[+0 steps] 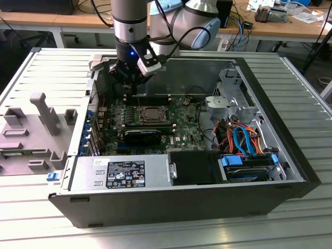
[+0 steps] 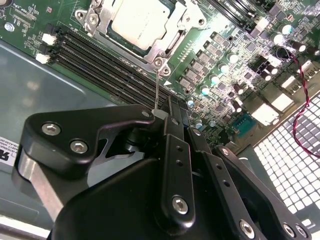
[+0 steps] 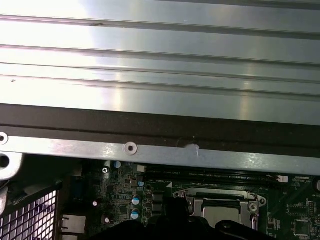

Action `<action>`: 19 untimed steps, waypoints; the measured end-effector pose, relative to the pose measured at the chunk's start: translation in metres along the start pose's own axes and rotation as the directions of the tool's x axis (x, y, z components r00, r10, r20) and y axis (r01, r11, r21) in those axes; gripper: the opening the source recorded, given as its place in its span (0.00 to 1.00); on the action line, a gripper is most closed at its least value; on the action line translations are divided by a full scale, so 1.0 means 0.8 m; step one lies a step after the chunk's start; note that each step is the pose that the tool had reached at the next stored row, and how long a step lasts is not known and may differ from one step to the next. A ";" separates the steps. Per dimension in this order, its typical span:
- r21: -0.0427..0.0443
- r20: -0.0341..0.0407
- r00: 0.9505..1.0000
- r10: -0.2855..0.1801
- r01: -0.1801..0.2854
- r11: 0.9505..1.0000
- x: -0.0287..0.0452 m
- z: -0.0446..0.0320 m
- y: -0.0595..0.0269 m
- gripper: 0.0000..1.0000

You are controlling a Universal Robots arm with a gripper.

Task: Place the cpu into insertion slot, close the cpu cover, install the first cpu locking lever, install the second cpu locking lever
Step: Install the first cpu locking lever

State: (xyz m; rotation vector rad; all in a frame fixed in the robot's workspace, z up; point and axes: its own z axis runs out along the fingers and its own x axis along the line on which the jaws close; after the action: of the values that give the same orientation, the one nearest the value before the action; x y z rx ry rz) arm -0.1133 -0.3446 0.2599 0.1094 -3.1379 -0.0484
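The gripper (image 2: pixel 167 117) hangs inside the open computer case (image 1: pixel 290 155), above the motherboard (image 1: pixel 181 122) and near the case's far wall. In the second wrist view its fingers (image 2: pixel 175 165) are drawn together near a thin metal lever (image 2: pixel 157 87), a wire-like rod that runs from near the fingertips to the corner of the socket assembly. In the exterior view the gripper (image 1: pixel 134 83) sits just beyond the socket, toward the exterior view's left.

The cpu (image 2: pixel 139 20) lies flat in the slot (image 2: pixel 172 37), silver-grey top facing up. The cover (image 2: pixel 107 17) is down over it, its metal frame surrounding the chip. In the first wrist view the cover (image 3: pixel 220 202) appears beyond the case's sheet-metal edge (image 3: pixel 150 155).

Long black memory slots (image 2: pixel 100 62) run beside the socket, between it and the gripper body. The case rests on a ribbed aluminium tabletop (image 1: pixel 306 88). A grey fixture (image 1: pixel 36 129) stands on the tabletop at the exterior view's left, well apart from the case interior.
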 end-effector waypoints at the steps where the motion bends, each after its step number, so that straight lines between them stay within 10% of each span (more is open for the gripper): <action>1: 0.000 0.000 1.000 0.000 0.000 1.000 -0.0001 0.0001 0.000 0.11; 19: 0.000 0.000 1.000 0.000 0.000 1.000 -0.0037 0.0013 0.000 0.11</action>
State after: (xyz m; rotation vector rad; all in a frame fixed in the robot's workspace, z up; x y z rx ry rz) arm -0.1103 -0.3446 0.2588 0.1094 -3.1379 -0.0483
